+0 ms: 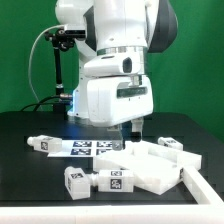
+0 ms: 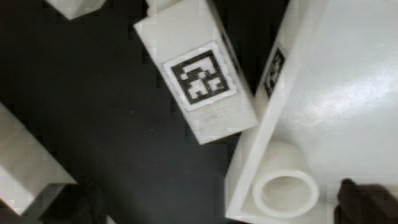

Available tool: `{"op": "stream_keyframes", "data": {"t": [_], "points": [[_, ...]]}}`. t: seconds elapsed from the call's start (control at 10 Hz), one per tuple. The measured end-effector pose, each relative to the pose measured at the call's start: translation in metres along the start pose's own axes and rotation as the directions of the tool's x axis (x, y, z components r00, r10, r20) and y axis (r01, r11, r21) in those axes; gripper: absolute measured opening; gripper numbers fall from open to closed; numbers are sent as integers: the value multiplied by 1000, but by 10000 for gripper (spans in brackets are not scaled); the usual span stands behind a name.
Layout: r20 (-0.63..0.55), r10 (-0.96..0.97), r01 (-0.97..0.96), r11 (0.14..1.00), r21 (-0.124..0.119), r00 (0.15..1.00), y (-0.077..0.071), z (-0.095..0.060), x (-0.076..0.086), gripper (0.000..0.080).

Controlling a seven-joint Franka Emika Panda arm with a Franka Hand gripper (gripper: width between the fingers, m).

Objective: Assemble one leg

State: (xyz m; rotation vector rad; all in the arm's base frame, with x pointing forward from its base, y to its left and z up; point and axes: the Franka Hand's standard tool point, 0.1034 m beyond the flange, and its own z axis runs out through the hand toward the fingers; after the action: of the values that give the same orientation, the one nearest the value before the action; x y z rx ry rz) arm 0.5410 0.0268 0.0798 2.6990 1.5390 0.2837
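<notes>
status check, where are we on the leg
Gripper open, empty. Leg flat on table beside panel, not gripped. Nothing in the way.

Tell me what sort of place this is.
Probably a robotics lab test bench: a green backdrop behind a black table, a white robot arm, and white furniture parts carrying square tags, like the leg.

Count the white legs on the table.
4: one leg at the exterior view's left, two front legs end to end, one leg at its right behind the panel. The arm may hide more.
</notes>
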Motion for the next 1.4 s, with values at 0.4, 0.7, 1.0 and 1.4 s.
{"op": "stream_keyframes", "data": {"t": [0.4, 0.7, 1.0, 1.4], "points": [[1, 0, 0, 1000, 0, 1000, 0, 0, 0, 650], [3, -62, 62, 998, -6, 998, 4, 5, -6, 650], [9, -224, 224, 974, 16, 974, 16, 26, -26, 650], [7, -240, 240, 971, 24, 971, 16, 31, -29, 650]]}}
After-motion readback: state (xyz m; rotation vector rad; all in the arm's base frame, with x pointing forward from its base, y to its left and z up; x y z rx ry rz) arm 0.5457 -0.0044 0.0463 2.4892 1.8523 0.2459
